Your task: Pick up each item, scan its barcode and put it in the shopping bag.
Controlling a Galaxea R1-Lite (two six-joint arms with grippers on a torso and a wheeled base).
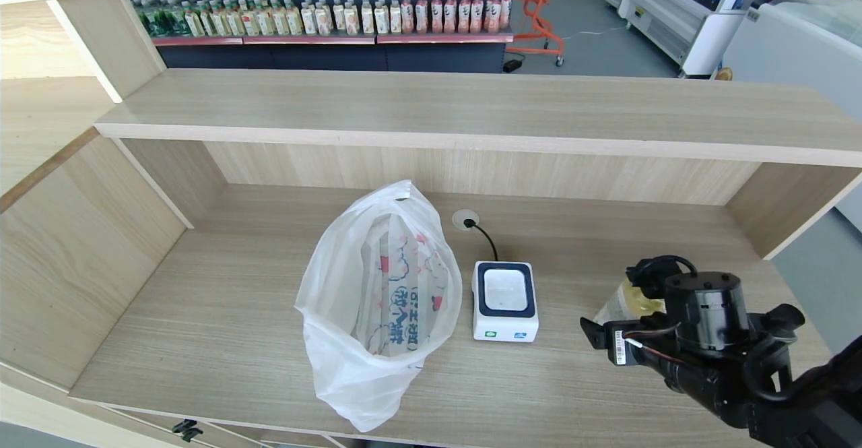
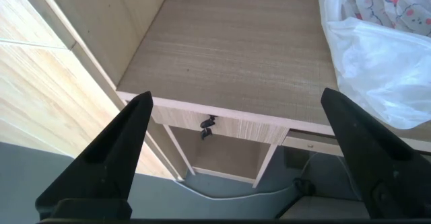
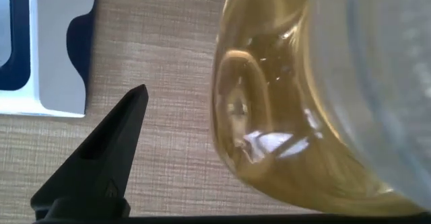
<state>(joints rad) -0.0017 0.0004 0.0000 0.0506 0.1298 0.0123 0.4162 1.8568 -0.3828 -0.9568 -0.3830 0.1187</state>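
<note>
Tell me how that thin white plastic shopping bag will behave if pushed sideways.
The thin white plastic shopping bag looks floppy: its film is crumpled and sagging, so it would probably deform rather than slide cleanly. The bag looks empty, with no weight inside to steady it, so it could slump over.

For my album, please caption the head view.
Right gripper at clear bottle of yellow drink, near white-and-blue scanner and white plastic bag.
</note>
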